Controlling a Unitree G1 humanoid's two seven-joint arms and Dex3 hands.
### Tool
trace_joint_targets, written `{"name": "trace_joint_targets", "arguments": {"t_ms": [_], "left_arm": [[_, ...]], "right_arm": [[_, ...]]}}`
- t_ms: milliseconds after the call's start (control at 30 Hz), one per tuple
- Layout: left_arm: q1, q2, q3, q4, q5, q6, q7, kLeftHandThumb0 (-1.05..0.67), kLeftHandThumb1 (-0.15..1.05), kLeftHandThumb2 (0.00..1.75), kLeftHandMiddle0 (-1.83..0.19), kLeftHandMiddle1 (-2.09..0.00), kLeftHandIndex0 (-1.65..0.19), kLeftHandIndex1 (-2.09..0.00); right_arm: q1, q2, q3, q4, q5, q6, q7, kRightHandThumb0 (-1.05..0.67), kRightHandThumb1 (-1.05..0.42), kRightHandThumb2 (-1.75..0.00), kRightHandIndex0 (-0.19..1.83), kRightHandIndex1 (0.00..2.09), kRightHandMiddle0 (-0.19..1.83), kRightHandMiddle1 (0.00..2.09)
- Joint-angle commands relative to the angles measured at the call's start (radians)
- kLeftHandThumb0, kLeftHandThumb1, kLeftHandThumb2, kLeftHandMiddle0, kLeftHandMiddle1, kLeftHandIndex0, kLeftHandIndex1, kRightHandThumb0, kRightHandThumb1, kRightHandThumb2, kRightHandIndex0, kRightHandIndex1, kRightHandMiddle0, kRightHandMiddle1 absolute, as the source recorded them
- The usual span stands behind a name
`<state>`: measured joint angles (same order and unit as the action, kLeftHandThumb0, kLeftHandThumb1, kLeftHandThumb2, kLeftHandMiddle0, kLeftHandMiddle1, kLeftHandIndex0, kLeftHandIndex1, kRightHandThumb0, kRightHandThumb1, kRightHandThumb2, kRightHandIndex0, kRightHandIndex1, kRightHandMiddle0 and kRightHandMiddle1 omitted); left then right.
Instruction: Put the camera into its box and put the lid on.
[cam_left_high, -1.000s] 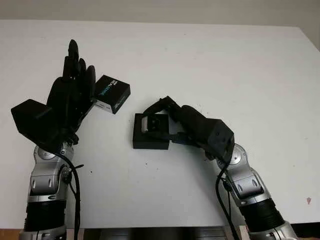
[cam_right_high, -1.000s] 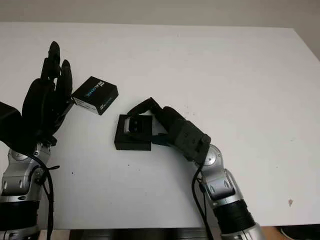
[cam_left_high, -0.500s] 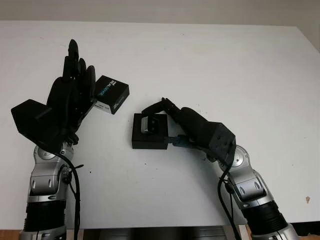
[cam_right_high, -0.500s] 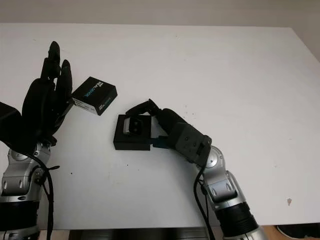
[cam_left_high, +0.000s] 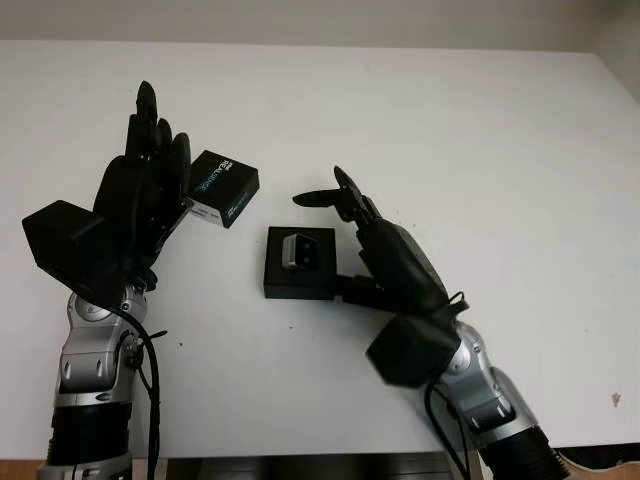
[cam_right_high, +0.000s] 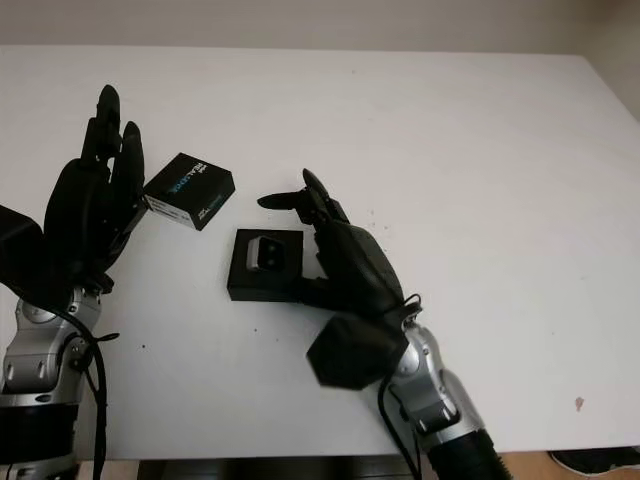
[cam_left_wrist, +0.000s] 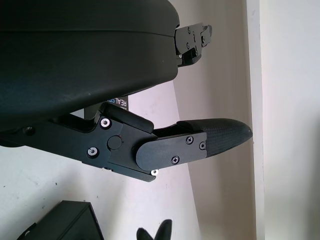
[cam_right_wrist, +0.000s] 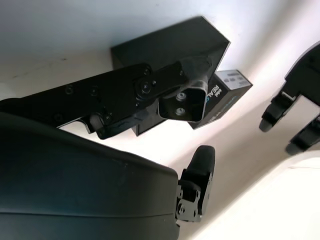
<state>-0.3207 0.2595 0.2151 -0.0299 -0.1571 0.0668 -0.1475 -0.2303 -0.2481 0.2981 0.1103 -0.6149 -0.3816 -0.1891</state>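
Note:
The black box (cam_left_high: 297, 280) lies at the table's middle with the small grey camera (cam_left_high: 298, 250) sitting inside it. Its lid (cam_left_high: 223, 187), black with blue and white lettering, lies up and to the left of the box. My right hand (cam_left_high: 345, 215) is open and raised just right of the box, with its fingers pointing up and left past the box's far right corner and holding nothing. My left hand (cam_left_high: 140, 190) is open and is held above the table, left of the lid. In the right wrist view, the box (cam_right_wrist: 165, 45) and the lid (cam_right_wrist: 227, 92) lie beyond my fingers.
The white table (cam_left_high: 450, 130) stretches wide to the right and far side. Its front edge (cam_left_high: 300, 452) runs close below my arms.
My right hand has let go of the camera, uncurled and lifted off the box. The camera stays in the box. The left hand and the lid have not moved.

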Motion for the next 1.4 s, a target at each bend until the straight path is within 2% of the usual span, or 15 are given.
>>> {"name": "trace_joint_targets", "arguments": {"t_ms": [0, 233, 500, 600, 700, 933, 1133, 1367], "left_arm": [[0.013, 0.003, 0.004, -0.024, 0.001, -0.008, 0.003, -0.69, 1.05, 0.58, 0.19, 0.00, 0.19, 0.00], [0.016, 0.002, 0.006, -0.027, -0.003, -0.012, 0.003, -0.67, 1.05, 0.58, 0.19, 0.00, 0.19, 0.00], [0.013, 0.007, 0.002, -0.026, 0.009, -0.002, 0.008, -0.69, 1.05, 0.57, 0.19, 0.00, 0.19, 0.00], [0.015, 0.005, 0.002, -0.025, 0.007, -0.004, 0.007, -0.69, 1.05, 0.57, 0.19, 0.00, 0.19, 0.00], [0.017, 0.007, 0.002, -0.026, 0.007, -0.006, 0.003, -0.68, 1.05, 0.56, 0.19, 0.00, 0.19, 0.00], [0.018, 0.009, 0.005, -0.024, 0.002, -0.007, -0.004, -0.68, 1.05, 0.57, 0.19, 0.00, 0.19, 0.00], [0.017, 0.009, 0.002, -0.027, 0.004, 0.000, -0.002, -0.69, 1.05, 0.57, 0.19, 0.00, 0.19, 0.00], [0.015, 0.006, -0.002, -0.032, 0.010, 0.005, 0.006, -0.69, 1.05, 0.57, 0.19, 0.00, 0.19, 0.00]], "right_arm": [[0.013, -0.017, 0.012, 0.010, -0.054, -0.031, -0.052, -0.53, -0.93, -0.05, 0.07, 0.12, -0.19, 1.24], [0.007, -0.054, 0.039, 0.016, -0.206, -0.062, -0.164, -0.53, -0.90, -0.05, 0.08, 0.13, -0.19, 1.25], [0.006, -0.053, 0.041, 0.014, -0.217, -0.051, -0.181, -0.53, -0.89, -0.05, 0.10, 0.14, -0.17, 1.28], [0.012, -0.018, 0.024, 0.018, -0.139, -0.028, -0.150, -0.51, -0.91, -0.06, 0.12, 0.15, -0.16, 1.31], [0.025, 0.015, -0.001, -0.016, -0.007, 0.036, -0.038, -0.51, -0.95, -0.07, 0.10, 0.14, -0.18, 1.32], [0.061, 0.049, -0.078, -0.282, 0.291, 0.257, 0.252, -0.58, -0.96, -0.06, 0.10, 0.14, -0.19, 1.32], [0.096, 0.028, -0.119, -0.476, 0.292, 0.284, 0.297, -0.60, -1.00, -0.06, 0.10, 0.14, -0.16, 1.21], [0.128, 0.011, -0.120, -0.516, 0.223, 0.258, 0.287, -0.56, -0.98, -0.04, 0.11, 0.13, -0.11, 1.09]]}}
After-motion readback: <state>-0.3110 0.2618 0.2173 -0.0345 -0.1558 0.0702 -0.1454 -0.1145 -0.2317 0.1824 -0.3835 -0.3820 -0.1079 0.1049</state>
